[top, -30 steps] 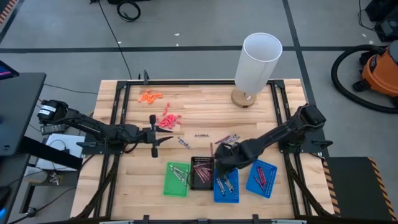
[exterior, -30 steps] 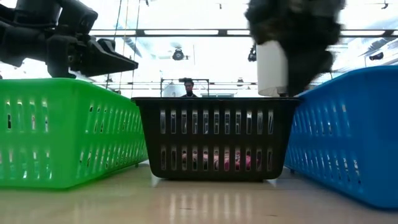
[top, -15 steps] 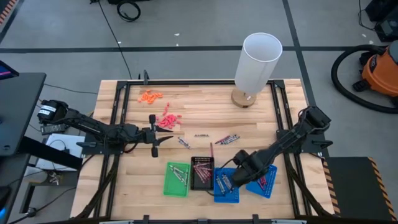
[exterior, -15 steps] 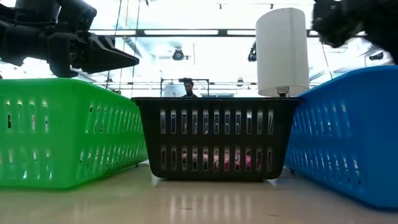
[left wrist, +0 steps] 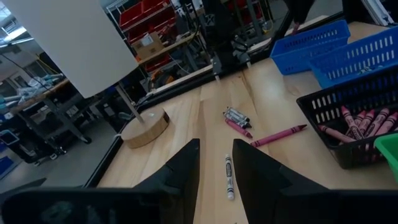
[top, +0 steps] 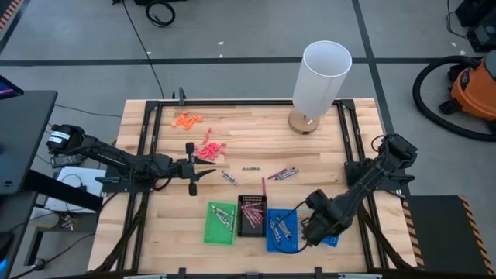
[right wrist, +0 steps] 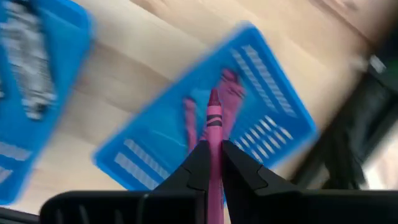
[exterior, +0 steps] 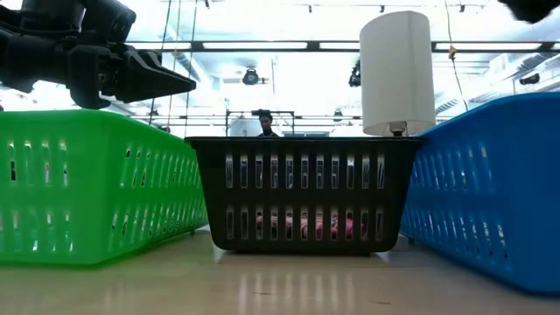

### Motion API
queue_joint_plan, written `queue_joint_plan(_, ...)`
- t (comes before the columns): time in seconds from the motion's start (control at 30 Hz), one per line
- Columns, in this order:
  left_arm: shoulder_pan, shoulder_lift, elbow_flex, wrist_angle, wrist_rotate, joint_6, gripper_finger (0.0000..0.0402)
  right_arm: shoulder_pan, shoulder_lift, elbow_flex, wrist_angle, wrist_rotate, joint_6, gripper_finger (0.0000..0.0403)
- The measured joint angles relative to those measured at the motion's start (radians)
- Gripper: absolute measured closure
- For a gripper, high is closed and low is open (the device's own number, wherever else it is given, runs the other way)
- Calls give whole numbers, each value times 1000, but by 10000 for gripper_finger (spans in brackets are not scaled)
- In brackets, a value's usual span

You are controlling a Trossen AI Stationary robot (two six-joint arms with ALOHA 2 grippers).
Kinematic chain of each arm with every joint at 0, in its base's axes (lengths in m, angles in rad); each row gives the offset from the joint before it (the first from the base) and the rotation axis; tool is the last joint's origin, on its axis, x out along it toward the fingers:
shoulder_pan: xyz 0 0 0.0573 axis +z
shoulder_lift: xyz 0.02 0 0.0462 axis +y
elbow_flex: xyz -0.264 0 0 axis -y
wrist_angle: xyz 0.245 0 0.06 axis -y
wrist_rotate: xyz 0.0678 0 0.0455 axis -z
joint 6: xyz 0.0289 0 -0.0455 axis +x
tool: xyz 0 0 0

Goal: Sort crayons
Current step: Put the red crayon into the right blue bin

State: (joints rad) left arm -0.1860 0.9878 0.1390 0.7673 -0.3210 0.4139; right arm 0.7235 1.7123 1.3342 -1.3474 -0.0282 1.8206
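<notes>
Shifted since a second ago: right hand, from beside the black tray toward the two blue trays at the bench's near edge. Left arm unmoved.

High view. Right hand now over the gap between the blue tray with grey crayons and the outer blue tray, presumably lining up a drop. Left hand parked mid-bench, pointed at the loose crayons, waiting. Green tray holding a few grey sticks; black tray holding pinkish-red ones. Single pink crayon loose just behind the black tray. Orange bits and coral bits lying apart, toward the far left. White cylinder upright on its round base at the far edge.

Low view. Left hand hanging above the green tray; right hand almost out of frame at top right. Pink crayons visible through the black tray's slots.

Left wrist view. Fingers parted with a clear gap, holding nothing. White-wrapped crayon directly ahead on the bench, likely the next pick.

Right wrist view. Fingers closed on a magenta crayon, tip forward, aimed over the outer blue tray where like-coloured sticks already lie. Judged: release imminent, colour match correct.
</notes>
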Motion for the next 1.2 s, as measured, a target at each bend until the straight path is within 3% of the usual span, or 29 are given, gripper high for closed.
queue_joint_plan(0.13, 0, 0, 0, -4, 0, 0, 297, 36, 0, -16, -18, -65, 87, 368)
queue_joint_plan(0.47, 0, 0, 0, -2, 0, 0, 297, 67, 1, -182, 141, -5, 193, 368)
queue_joint_plan(0.83, 0, 0, 0, -1, 0, 1, 297, 66, 2, -363, 429, 36, 250, 366)
queue_joint_plan(1.2, 0, 0, 0, -1, 0, 1, 297, 47, 2, -378, 452, 60, 248, 314)
